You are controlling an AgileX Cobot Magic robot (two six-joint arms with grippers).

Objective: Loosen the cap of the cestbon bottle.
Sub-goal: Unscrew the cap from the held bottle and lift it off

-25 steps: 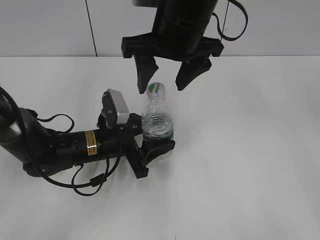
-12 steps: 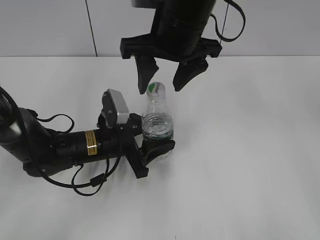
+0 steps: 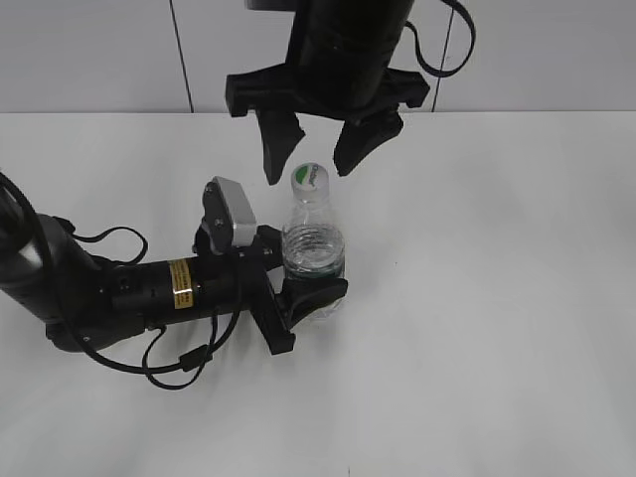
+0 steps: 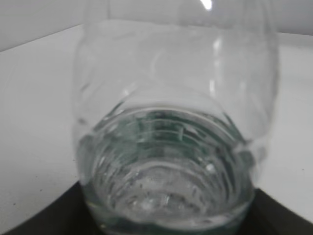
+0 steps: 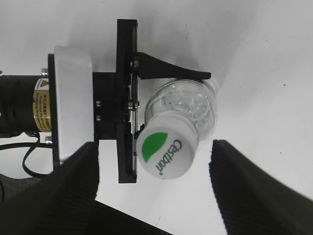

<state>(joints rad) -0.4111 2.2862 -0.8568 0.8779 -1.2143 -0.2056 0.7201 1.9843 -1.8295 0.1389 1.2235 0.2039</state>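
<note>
The cestbon bottle point(image 3: 314, 250) stands upright on the white table, clear with water inside. My left gripper point(image 3: 304, 270) lies low on the table and is shut on its lower body. In the left wrist view the bottle point(image 4: 171, 147) fills the frame, with dark fingers point(image 4: 44, 223) at the bottom corners. The white cap point(image 3: 309, 177), with a green leaf mark, sits on the neck. My right gripper point(image 3: 311, 164) hangs open just above it, one finger on each side, not touching. From the right wrist view the cap point(image 5: 166, 149) lies between the two black fingers point(image 5: 73, 183).
The left arm point(image 3: 129, 293), with its white camera housing point(image 3: 234, 211) and cables, lies across the table's left half. A white wall with a dark vertical seam point(image 3: 181, 60) rises behind the table.
My right gripper has shifted a little to the left over the cap and its jaws have narrowed slightly. The bottle and the left arm have stayed where they were.
</note>
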